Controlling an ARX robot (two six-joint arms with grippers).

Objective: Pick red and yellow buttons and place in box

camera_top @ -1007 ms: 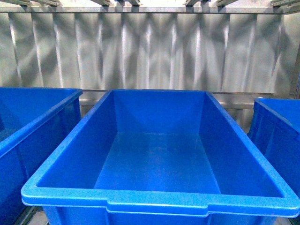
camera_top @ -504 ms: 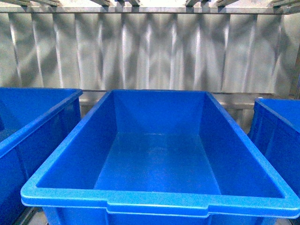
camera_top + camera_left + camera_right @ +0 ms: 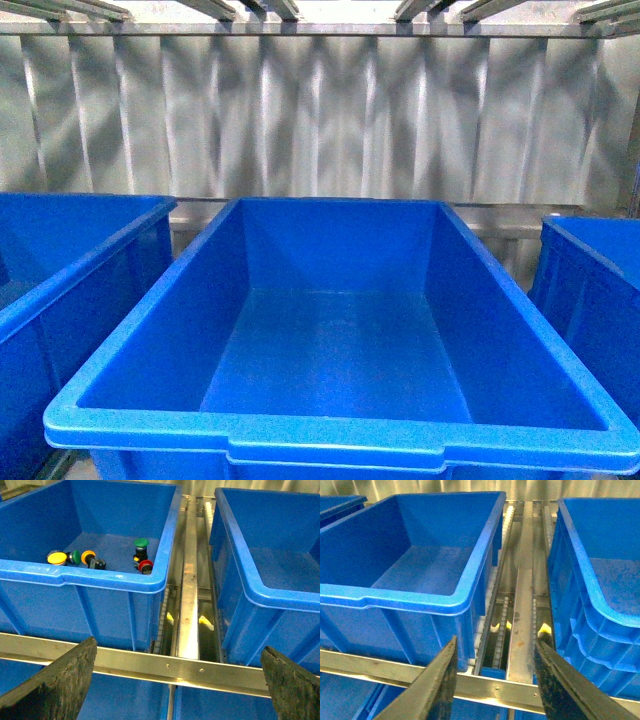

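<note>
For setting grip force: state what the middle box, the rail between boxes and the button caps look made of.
Middle box: likely moulded plastic; glossy blue, rounded rim. Rail: bare metal, silvery with bright reflections. Red button and yellow button caps: seemingly smooth plastic, too small to be sure.

A: How's the left gripper (image 3: 178,647)?
B: Spread wide, a broad gap between its two dark, worn fingers (image 3: 55,685).
A: And the right gripper (image 3: 496,641)?
B: Parted too, though its fingers (image 3: 432,687) stand closer together, with a narrower gap between them.
</note>
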